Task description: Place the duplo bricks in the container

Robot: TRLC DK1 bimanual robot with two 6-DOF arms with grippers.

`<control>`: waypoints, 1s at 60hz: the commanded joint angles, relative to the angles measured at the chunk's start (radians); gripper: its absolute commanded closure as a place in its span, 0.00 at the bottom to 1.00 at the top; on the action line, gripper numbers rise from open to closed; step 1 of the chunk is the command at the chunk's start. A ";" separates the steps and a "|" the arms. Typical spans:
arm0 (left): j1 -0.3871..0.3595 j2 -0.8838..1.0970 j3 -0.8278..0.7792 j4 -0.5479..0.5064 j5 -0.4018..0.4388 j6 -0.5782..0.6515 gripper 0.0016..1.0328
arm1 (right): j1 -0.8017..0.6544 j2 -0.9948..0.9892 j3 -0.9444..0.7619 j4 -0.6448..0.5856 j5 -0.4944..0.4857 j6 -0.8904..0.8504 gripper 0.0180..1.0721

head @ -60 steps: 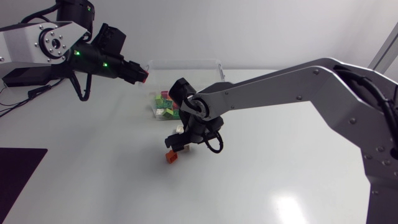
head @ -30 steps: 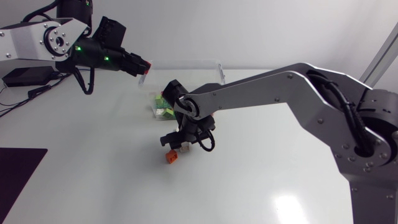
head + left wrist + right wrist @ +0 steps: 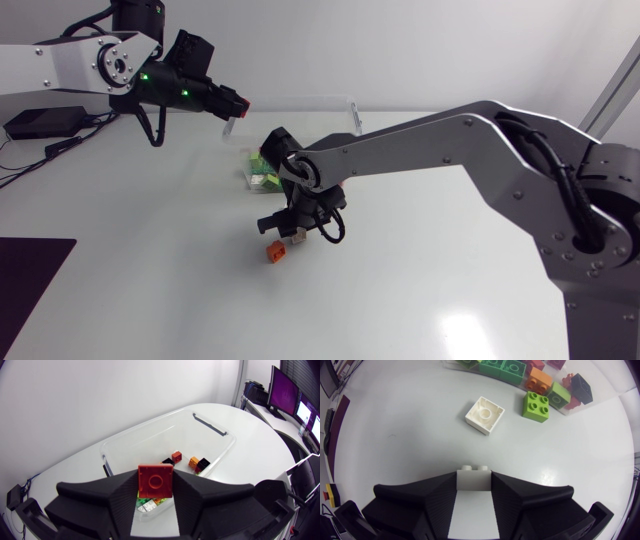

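**Left fingers** [image 3: 156,485]: closed from both sides on a red brick [image 3: 156,480], which I hold in the air over the clear container [image 3: 220,435]. Loose bricks [image 3: 195,462] of several colours lie on its floor.

**Right fingers** [image 3: 474,476]: closed on a white brick [image 3: 474,482], low at the surface [image 3: 395,435]; I cannot tell whether it touches. Ahead of them a second white brick [image 3: 485,415] lies studs down, with a green brick [image 3: 539,404] near it, by the container wall. An orange brick [image 3: 275,253] rests just beside my right fingers.

White table [image 3: 420,290] bears clear container [image 3: 150,442], orange brick [image 3: 275,253], loose white brick [image 3: 485,415].
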 commanded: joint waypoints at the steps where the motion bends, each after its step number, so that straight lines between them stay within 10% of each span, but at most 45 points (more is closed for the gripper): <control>1: -0.009 0.044 0.045 0.021 0.014 0.008 0.71 | 0.005 -0.025 -0.044 -0.015 0.010 0.007 0.63; 21: -0.026 0.147 0.123 0.069 0.015 -0.068 0.66 | -0.048 -0.212 -0.097 -0.018 0.021 -0.027 0.63; 31: -0.032 0.170 0.153 0.049 0.006 -0.075 0.06 | -0.070 -0.312 -0.116 -0.018 0.026 -0.044 0.63; 60: 0.022 -0.085 -0.029 -0.104 0.009 0.036 0.05 | -0.122 -0.413 -0.070 0.083 0.049 -0.096 0.63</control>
